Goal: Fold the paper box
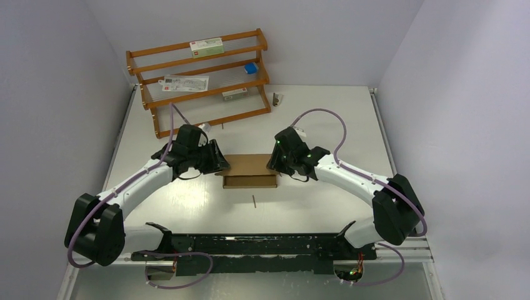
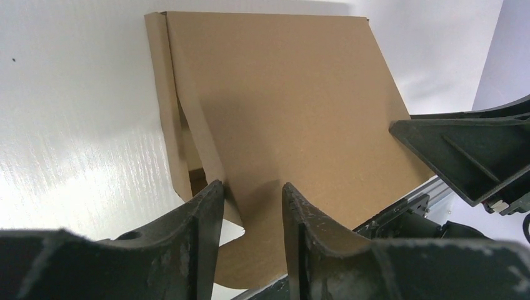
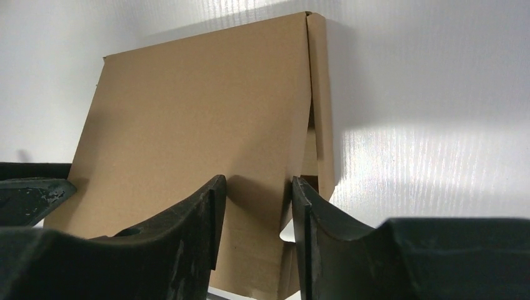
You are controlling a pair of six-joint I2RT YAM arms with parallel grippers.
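The paper box is a shallow brown cardboard mailer lying mid-table, its lid raised open. My left gripper is at the box's left end and my right gripper at its right end. In the left wrist view the left gripper has its jaws partly apart against the paper box, one finger touching the side flap's edge. In the right wrist view the right gripper stands the same way at the opposite corner of the paper box. A gap shows between each pair of fingers.
A wooden rack stands at the back left with a white red-labelled carton, a small blue box and a flat packet. A small dark object sits beside it. A thin stick lies in front of the box.
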